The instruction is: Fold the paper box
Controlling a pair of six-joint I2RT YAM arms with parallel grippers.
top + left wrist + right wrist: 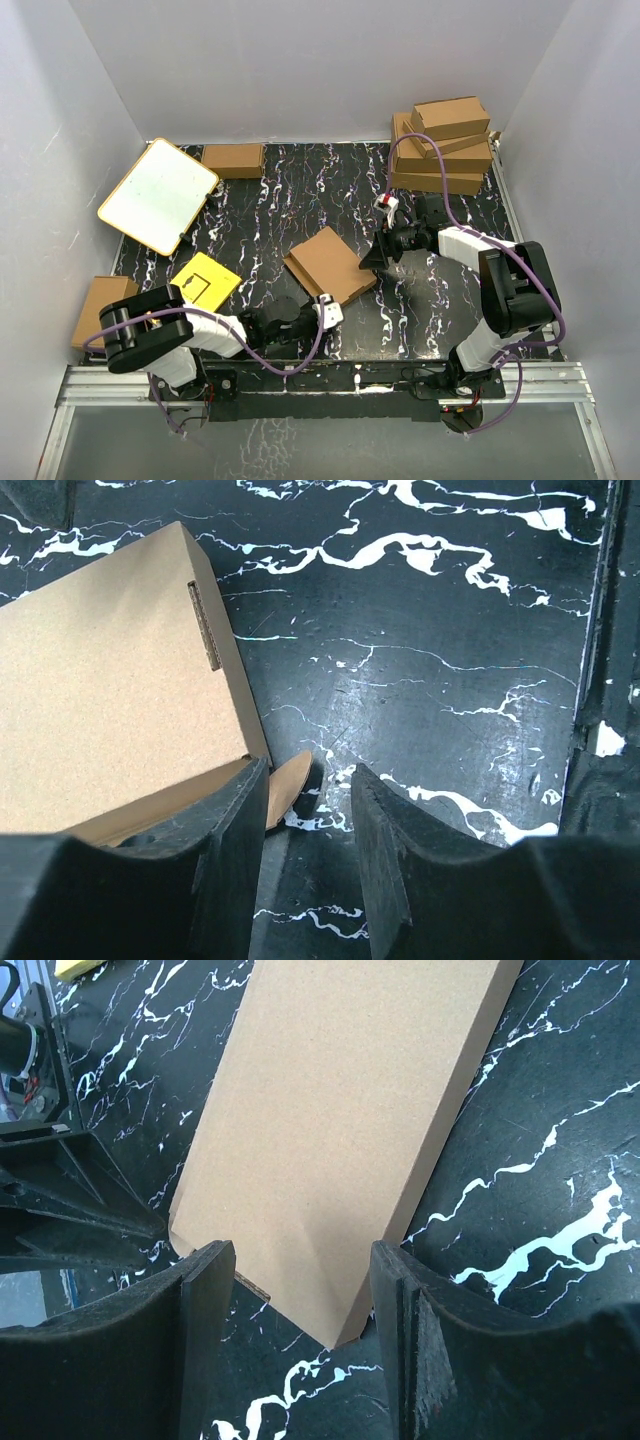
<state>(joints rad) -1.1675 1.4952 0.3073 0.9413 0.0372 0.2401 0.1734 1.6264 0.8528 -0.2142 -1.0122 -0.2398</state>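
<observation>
On the left side of the table lie a white board with an orange rim and, nearer, a yellow card, neither part of the job. Just right of them the left gripper sits low at the near corner of the paper box. Its jaws stand moderately apart with nothing between them, and one finger rests against the box edge. The box lies in the middle of the table and already looks closed into a thin flat mailer, so most of the folding seems done. A small rounded tab pokes out at that near corner, possibly a flap not yet tucked, though the wrist view is too tight to be sure. At the box's right corner the right gripper has its jaws wide, straddling the corner without pinching it. Far right stands a stack of brown boxes. What seems left is tucking the tab and pressing the lid flat
</observation>
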